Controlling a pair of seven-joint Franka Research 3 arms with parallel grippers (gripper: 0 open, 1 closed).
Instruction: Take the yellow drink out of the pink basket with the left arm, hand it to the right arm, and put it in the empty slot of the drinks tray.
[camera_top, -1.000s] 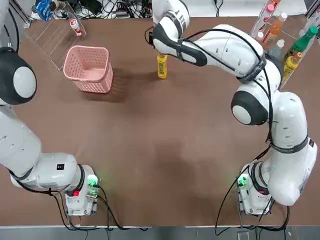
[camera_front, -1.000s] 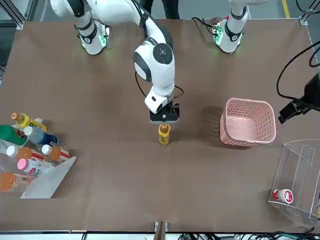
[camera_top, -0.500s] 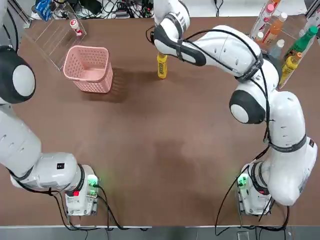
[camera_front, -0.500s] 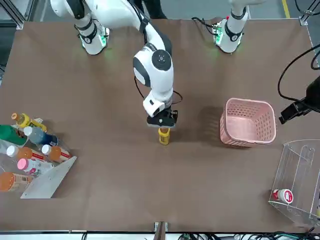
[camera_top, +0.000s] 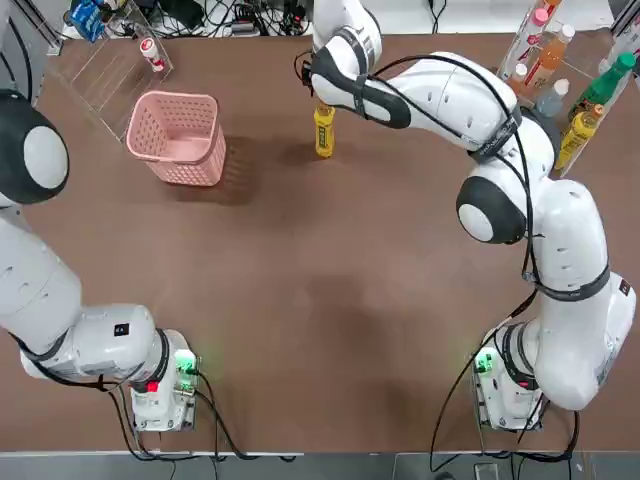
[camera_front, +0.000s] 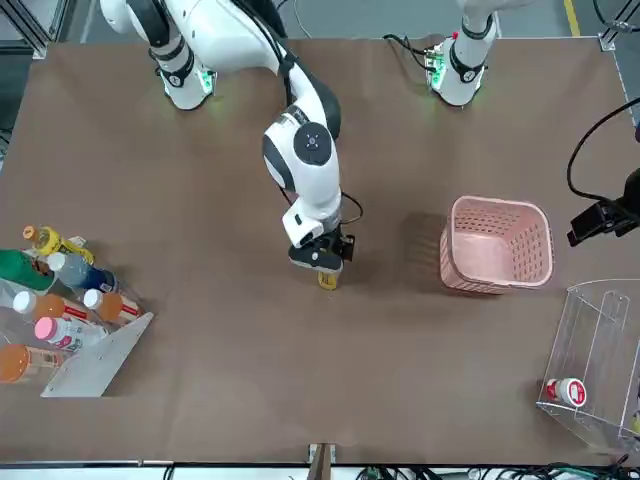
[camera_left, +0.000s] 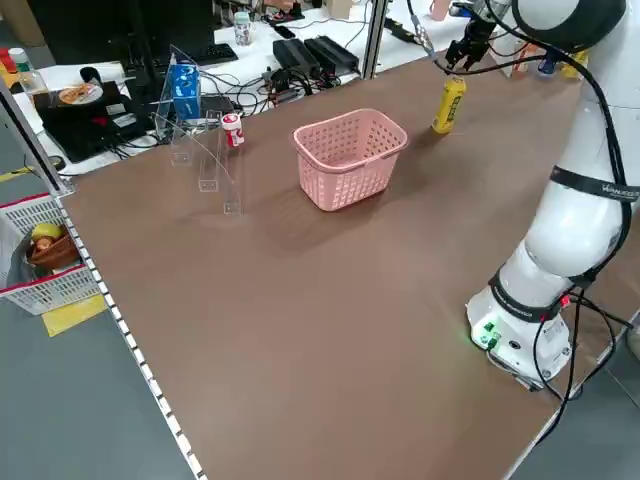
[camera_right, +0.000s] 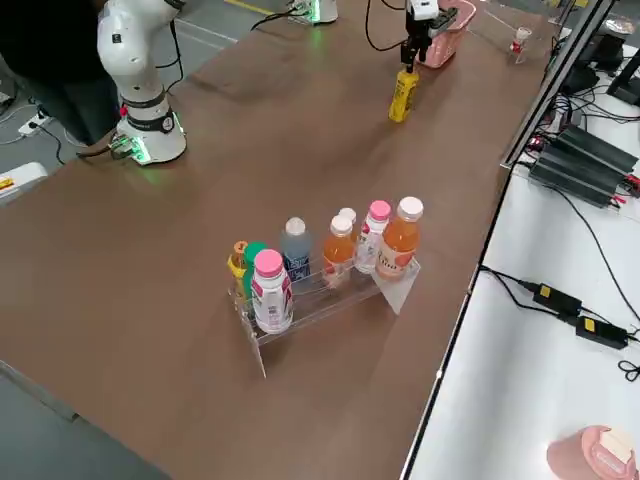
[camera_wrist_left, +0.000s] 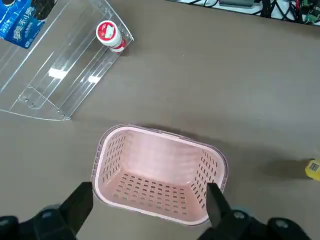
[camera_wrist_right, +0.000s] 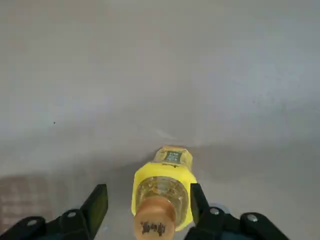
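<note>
The right gripper (camera_wrist_right: 145, 210) hangs over the yellow drink (camera_wrist_right: 162, 192), its two dark, blunt fingers (camera_wrist_right: 97, 202) straddling the bottle's shoulders; one finger seems to touch the plastic while a gap shows on the other side, so I cannot tell whether the grip has closed. The bottle is slim, glossy yellow plastic with an orange-yellow screw cap and a small printed label, and it stands upright on the matte brown table (camera_top: 300, 300), near the far edge and well right of the pink basket (camera_top: 175, 135).

That basket is squarish, of pink plastic with perforated lattice walls tapering to its base, and it holds nothing. The left gripper (camera_wrist_left: 150, 212) hovers above it with its fingers spread wide, released, one to either side of the rim.

Beyond the basket, at the far left corner, lies a clear acrylic rack (camera_top: 100, 70) with a small red-capped bottle (camera_top: 150, 52). At the far right a tiered clear acrylic drinks tray (camera_right: 320, 290) carries bottles with pink, white and orange caps.
</note>
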